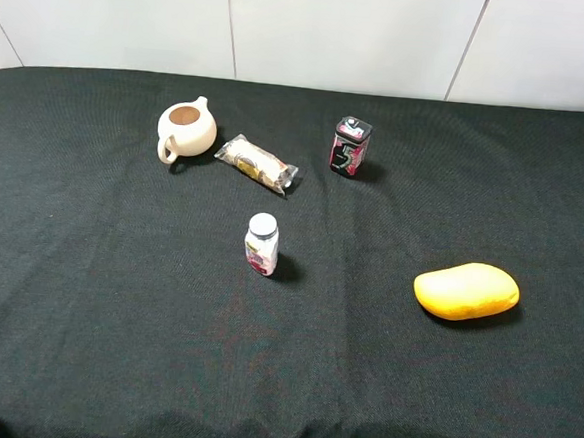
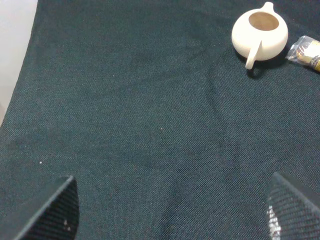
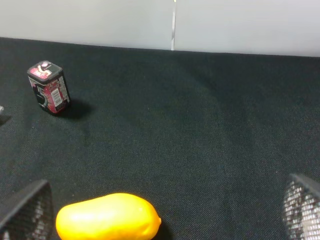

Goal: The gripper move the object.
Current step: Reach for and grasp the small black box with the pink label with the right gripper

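Note:
The black tin (image 1: 350, 146) with pink-red markings and a whitish top stands upright at the back of the black cloth, right of centre. It also shows in the right wrist view (image 3: 48, 88), far ahead of the gripper. My right gripper (image 3: 165, 212) is open and empty, high over the cloth at the near right, with the yellow mango (image 3: 107, 218) just ahead of it. My left gripper (image 2: 172, 212) is open and empty over bare cloth at the near left. In the high view only small bits of both arms show at the bottom corners.
A cream teapot (image 1: 186, 129) without a lid and a wrapped snack packet (image 1: 258, 164) lie at the back left. A small white-capped bottle (image 1: 261, 244) stands in the middle. The mango (image 1: 466, 290) lies at the right. A white wall (image 1: 305, 29) rises behind the table.

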Robot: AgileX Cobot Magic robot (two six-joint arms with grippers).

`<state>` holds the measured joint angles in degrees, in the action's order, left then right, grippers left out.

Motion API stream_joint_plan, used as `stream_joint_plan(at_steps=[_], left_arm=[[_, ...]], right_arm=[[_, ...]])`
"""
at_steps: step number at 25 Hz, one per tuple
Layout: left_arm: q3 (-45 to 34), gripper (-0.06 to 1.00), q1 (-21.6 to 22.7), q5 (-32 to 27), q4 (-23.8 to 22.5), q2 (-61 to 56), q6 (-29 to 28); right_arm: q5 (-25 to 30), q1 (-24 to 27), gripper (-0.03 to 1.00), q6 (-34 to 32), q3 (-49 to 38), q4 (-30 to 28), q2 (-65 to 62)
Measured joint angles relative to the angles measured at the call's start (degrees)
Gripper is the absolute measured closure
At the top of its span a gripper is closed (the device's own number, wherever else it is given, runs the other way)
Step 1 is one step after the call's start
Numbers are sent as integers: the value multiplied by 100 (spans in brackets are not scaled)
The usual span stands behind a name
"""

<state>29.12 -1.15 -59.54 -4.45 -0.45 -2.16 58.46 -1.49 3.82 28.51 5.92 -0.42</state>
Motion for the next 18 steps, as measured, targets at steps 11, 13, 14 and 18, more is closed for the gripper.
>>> stream_joint_plan(at_steps=[11, 13, 14, 18], left_arm=[[0, 15, 0, 0, 0, 0, 0], [0, 15, 0, 0, 0, 0, 0], [0, 15, 0, 0, 0, 0, 0], [0, 15, 0, 0, 0, 0, 0]], right_arm=[[0, 0, 27, 0, 0, 0, 0], [0, 0, 27, 0, 0, 0, 0], [0, 0, 27, 0, 0, 0, 0], [0, 0, 27, 0, 0, 0, 0]])
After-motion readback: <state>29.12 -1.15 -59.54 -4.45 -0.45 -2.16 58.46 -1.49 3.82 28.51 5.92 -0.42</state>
